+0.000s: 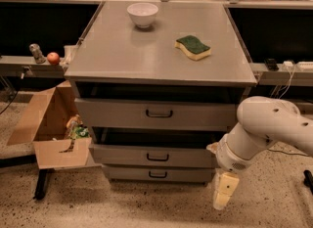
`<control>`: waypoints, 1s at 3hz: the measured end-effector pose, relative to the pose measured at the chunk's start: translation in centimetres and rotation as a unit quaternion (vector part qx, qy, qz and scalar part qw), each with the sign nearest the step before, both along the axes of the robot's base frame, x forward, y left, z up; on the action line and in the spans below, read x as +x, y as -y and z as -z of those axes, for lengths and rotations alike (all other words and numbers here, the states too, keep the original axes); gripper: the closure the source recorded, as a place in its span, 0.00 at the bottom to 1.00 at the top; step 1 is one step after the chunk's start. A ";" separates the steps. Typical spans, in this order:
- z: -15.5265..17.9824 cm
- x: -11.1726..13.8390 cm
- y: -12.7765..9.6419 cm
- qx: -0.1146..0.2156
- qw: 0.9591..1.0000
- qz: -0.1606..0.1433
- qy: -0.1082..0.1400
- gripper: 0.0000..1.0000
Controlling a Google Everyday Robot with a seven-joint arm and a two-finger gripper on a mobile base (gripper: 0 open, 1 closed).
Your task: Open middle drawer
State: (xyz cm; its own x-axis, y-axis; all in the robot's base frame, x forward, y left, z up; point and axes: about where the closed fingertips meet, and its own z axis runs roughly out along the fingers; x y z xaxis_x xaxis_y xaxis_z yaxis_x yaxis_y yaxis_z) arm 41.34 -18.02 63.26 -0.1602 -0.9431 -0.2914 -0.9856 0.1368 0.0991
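Note:
The grey cabinet (122,60) has three drawers. The middle drawer (122,154) is a wide grey front with a small dark loop handle (157,158) at its centre. It stands slightly forward, with a dark gap above it. My white arm (266,129) comes in from the right. My gripper (223,192) hangs pointing down near the floor, just right of the cabinet's lower right corner. It is below and to the right of the middle drawer's right end and away from the handle.
The top drawer (107,112) and bottom drawer (122,173) sit above and below. A white bowl (142,14) and a green-yellow sponge (193,47) lie on the cabinet top. An open cardboard box (49,129) stands at the left. An apple (53,57) sits on the left shelf.

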 end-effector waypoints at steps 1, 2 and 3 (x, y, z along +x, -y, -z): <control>0.0 0.0 0.0 0.000 1.000 0.000 0.000 0.00; 1.1 0.6 0.4 -0.007 1.000 0.004 0.011 0.00; 5.0 2.3 1.3 -0.025 0.999 -0.014 0.032 0.00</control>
State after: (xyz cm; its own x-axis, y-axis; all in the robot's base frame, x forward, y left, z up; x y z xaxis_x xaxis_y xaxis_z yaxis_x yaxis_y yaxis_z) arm 43.66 -19.34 58.24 -0.1159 -0.9604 -0.2535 -0.9933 0.1121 0.0297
